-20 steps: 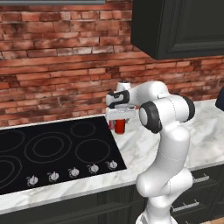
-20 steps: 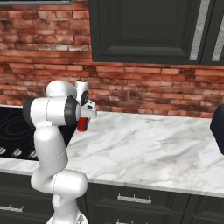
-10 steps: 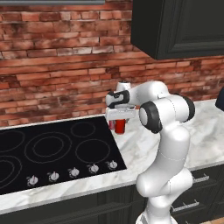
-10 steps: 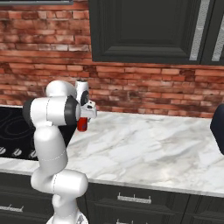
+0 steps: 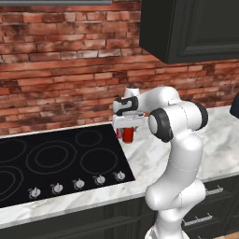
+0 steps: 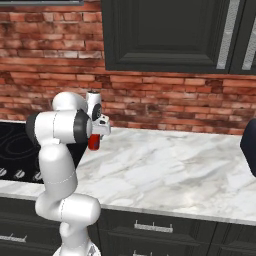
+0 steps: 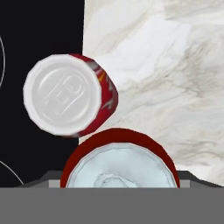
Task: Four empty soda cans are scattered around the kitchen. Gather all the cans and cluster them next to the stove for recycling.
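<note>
The claw (image 5: 127, 129) hangs over the tabletop (image 5: 149, 163) at the right edge of the stove (image 5: 56, 161), fingers pointing down, with a red soda can (image 5: 128, 135) between them. In the hand view that held can (image 7: 120, 164) sits right under the camera, its silver top up close. The jaws stand about as wide as the can itself, which fits a grip on its sides rather than an idle opening. Whether its base touches the marble cannot be told from either base view.

Just beyond the claw, along the line of the wrist camera, stands a second soda can (image 7: 70, 94), upright, right where the black glass meets the marble. The two look near each other but apart. That is most likely why the held can is here: the job wants the cans bunched beside the cooktop, and this spot puts it next to one already there.

The arm is folded in close, elbow high, so the hand comes straight down. By my reckoning this is the setting-down step.
</note>
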{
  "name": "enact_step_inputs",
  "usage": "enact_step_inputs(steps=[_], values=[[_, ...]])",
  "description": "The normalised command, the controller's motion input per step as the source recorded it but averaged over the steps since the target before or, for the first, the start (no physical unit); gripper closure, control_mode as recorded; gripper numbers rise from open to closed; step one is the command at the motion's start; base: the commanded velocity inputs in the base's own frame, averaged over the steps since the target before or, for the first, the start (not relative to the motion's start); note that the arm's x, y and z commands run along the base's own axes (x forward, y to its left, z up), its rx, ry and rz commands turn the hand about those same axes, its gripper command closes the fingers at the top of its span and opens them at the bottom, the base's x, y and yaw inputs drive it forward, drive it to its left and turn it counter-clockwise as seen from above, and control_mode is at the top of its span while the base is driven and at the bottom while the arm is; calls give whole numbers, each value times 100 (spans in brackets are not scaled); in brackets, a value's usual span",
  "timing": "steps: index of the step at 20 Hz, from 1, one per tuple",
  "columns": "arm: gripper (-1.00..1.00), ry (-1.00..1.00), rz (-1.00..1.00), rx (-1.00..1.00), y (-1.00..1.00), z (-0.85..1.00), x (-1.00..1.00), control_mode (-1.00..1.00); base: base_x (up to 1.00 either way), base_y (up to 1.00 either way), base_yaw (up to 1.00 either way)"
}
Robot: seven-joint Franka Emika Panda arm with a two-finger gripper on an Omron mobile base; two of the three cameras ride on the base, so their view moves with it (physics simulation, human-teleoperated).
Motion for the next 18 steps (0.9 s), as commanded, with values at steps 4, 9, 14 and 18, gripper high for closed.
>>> enact_step_inputs(steps=[4,9,14,18], values=[[-100,0,0,0,0,0,0,-100,0,0,0],[-100,-7,0,0,0,20,-16,-100,0,0,0],[-100,-11,0,0,0,45,-36,-100,0,0,0],[-100,-13,0,0,0,44,-56,-100,0,0,0]])
